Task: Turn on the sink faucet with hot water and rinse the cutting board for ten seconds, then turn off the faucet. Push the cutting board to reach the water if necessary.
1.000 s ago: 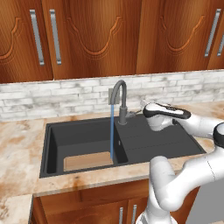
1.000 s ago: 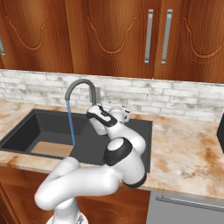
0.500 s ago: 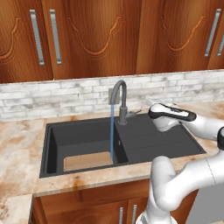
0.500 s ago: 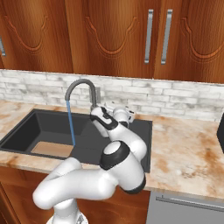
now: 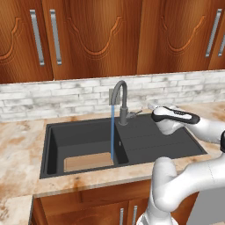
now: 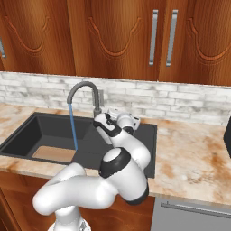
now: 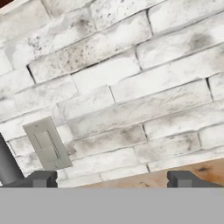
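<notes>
Over the drainboard, right of the sink faucet (image 5: 121,102), the gripper (image 5: 151,107) hung wide-jawed, holding nothing. Faucet lever (image 5: 135,113) lay just left of it. Water (image 5: 112,134) struck the basin beside the cutting board (image 5: 88,161), barely wetting it, I judged.

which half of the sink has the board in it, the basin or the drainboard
The basin, the deep left part of the sink. The board lies flat on its floor, with the water landing at its right edge. The ribbed drainboard holds nothing.

cutting board (image 5: 88,161) in sink (image 5: 52,145) | faucet (image 5: 119,94) behind basin
</notes>
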